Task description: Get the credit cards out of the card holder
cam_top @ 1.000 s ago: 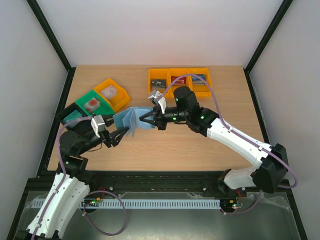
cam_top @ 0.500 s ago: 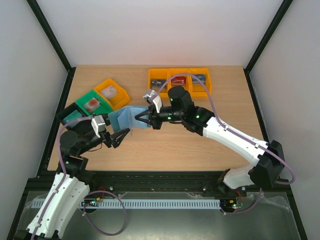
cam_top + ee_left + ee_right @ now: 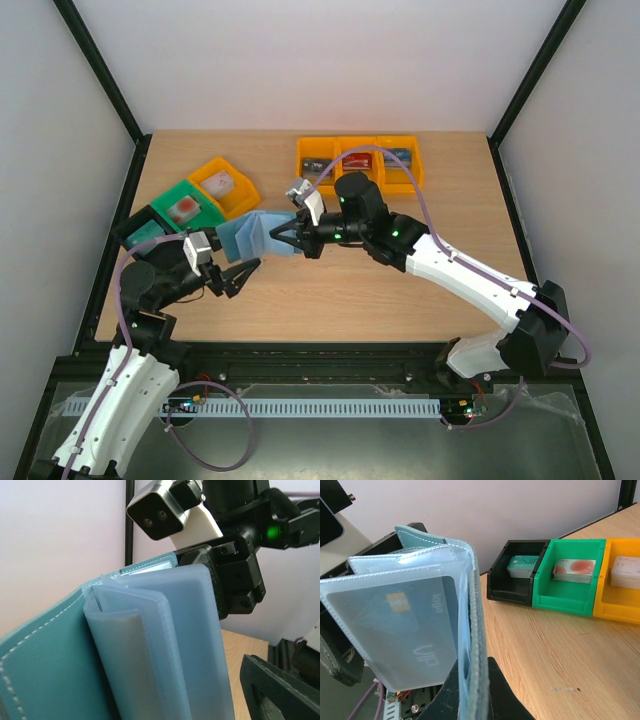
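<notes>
Two of my arms meet over the left half of the table. From above, my right gripper is pinched shut on the right edge of the card holder, which fans open like a book. My left gripper sits just beside the holder's near left corner with its jaws wide apart; I cannot tell whether a fingertip touches it. Behind the holder a black bin, a green bin and an orange bin run in a slanted row. A row of orange bins lines the far edge.

In my left wrist view the holder fills about half the view: teal stitched cover on the left, pale blue sleeves in the middle. It blocks most of the table, and only my right arm's black fingers and the right wrist camera show above it. One left finger stands clear at lower right.

In my right wrist view the jaws clamp the cover's edge at the bottom. A credit card marked VIP sits inside a clear sleeve. The holder hides part of my left gripper. Beyond it, each of the three slanted bins holds binned cards.
</notes>
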Robot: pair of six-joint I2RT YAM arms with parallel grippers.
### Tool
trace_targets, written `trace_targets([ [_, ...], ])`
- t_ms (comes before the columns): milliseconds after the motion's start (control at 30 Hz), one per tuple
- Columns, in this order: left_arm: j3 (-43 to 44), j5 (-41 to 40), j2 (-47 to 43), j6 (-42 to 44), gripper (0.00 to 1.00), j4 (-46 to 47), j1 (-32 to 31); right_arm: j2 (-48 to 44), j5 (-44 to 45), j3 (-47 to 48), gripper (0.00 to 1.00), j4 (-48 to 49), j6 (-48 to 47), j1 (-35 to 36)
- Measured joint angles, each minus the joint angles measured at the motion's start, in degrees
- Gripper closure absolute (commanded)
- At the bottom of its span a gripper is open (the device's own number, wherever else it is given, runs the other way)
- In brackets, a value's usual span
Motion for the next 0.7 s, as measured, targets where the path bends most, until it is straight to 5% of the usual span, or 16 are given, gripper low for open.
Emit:
trace_targets([
  [700,1.0,0.1,-0.1,-1.6,0.28,-2.1,1.6,-0.2,0.5,0.4,0.98,-3.8,-4.4,0.0],
])
